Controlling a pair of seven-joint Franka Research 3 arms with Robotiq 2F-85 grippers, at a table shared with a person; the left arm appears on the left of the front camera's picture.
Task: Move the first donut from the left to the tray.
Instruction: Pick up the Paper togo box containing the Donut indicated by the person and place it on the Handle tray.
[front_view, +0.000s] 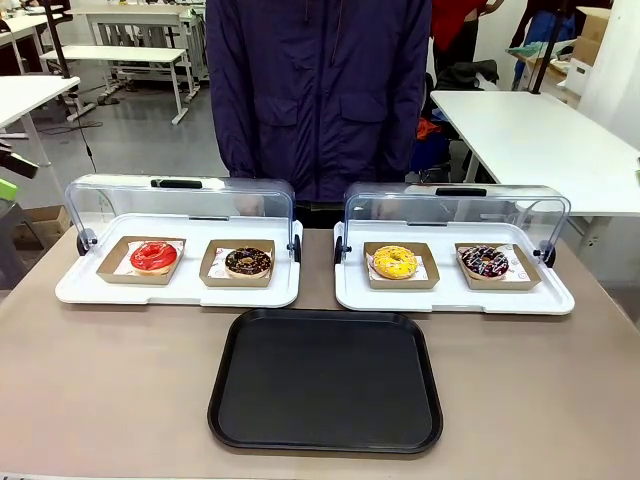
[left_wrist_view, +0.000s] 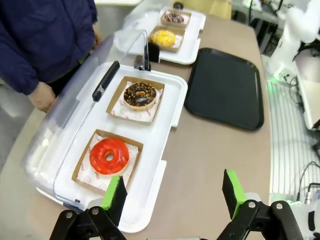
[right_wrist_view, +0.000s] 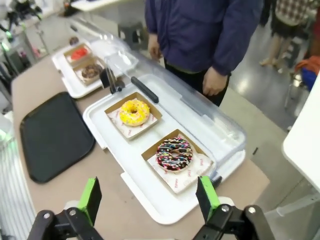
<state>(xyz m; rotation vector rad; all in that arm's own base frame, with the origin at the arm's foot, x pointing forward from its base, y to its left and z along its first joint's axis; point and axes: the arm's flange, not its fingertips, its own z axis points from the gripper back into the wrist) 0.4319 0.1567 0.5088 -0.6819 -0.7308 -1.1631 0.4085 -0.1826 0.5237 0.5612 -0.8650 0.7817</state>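
The red-iced ring donut (front_view: 153, 256) lies in its shallow brown cardboard holder (front_view: 113, 270) at the left end of the left white tray. The left wrist view has this red donut (left_wrist_view: 109, 156) just beyond my left gripper (left_wrist_view: 173, 192), which hangs open above the tray's near edge and the table, holding nothing. The black tray (front_view: 326, 379) lies flat in the middle of the near table, bare; it also appears as the black tray (left_wrist_view: 226, 87) and the black tray (right_wrist_view: 52, 134). My right gripper (right_wrist_view: 150, 197) is open over the right white tray's near corner. Far off lies the red donut (right_wrist_view: 79, 53).
Two white trays (front_view: 178, 290) (front_view: 455, 298) with raised clear domed lids (front_view: 180, 195) hold a chocolate donut (front_view: 248, 262), a yellow donut (front_view: 394, 262) and a dark sprinkled donut (front_view: 484, 262). A person in a dark blue jacket (front_view: 320, 90) stands at the far side, hands behind the lids.
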